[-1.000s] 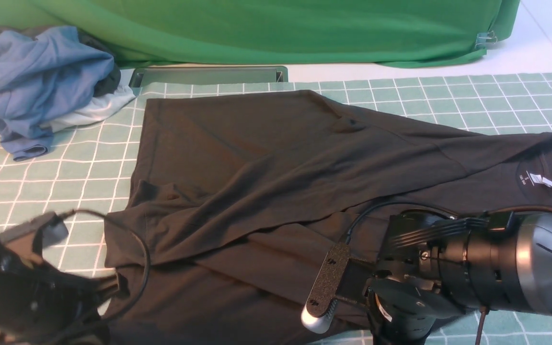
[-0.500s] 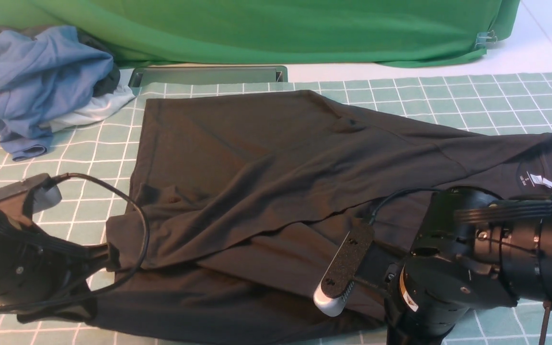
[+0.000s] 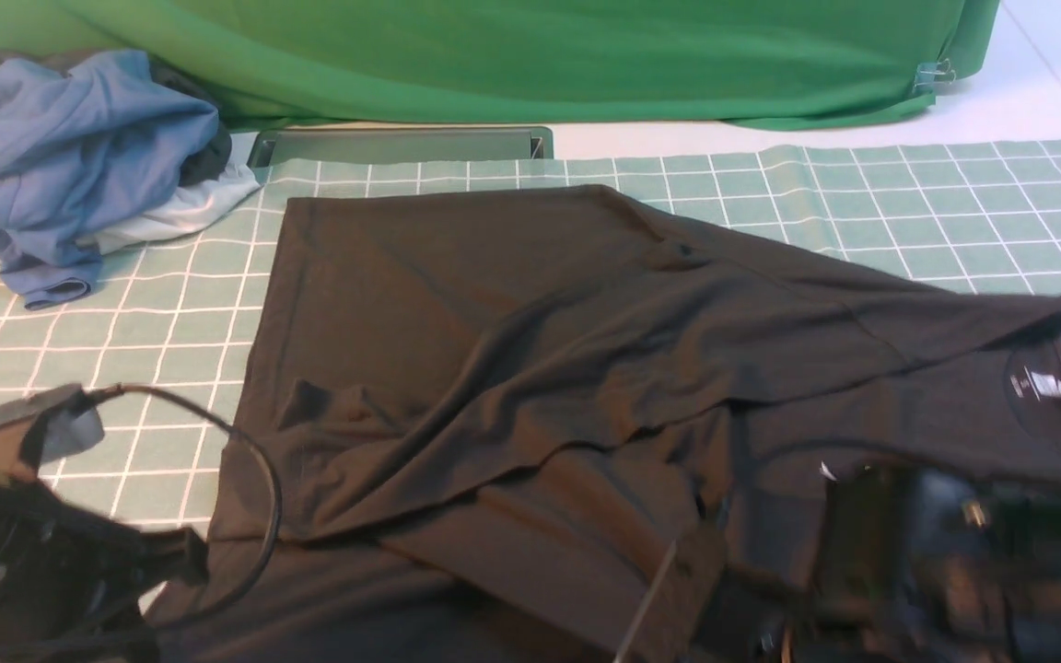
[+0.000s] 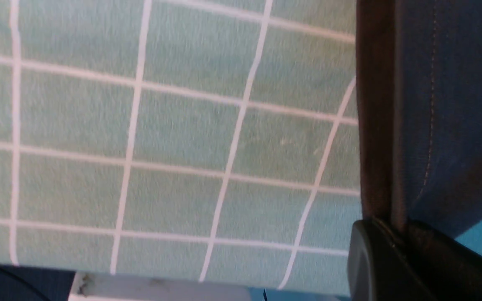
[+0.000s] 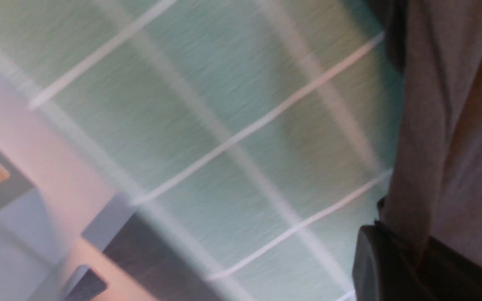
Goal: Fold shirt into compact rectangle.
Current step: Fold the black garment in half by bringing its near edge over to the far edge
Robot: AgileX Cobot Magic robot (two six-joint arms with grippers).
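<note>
A pale mint-green mat with a white grid (image 3: 862, 203) covers the work surface. From 10 to 2 o'clock a draped bright green fabric backdrop (image 3: 494, 55) closes the far side, with a small metal clip (image 3: 934, 72) at its 2 o'clock end. Between them runs a plain white tabletop strip (image 3: 678, 138), holding a long grey rectangular recess (image 3: 397, 145) at 11 o'clock. Even, soft light.

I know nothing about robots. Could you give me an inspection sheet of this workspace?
Surface: green grid mat on a white table.
Job's things: black shirt, partly folded, rumpled, neck label on the right.
Clutter: blue and white clothes heap, far left.
Grippers: left gripper and right gripper each shut on the shirt's fabric.
Cables: black cable loops across the shirt's left edge.
Surroundings: green backdrop cloth; grey tray slot in front of it.
</note>
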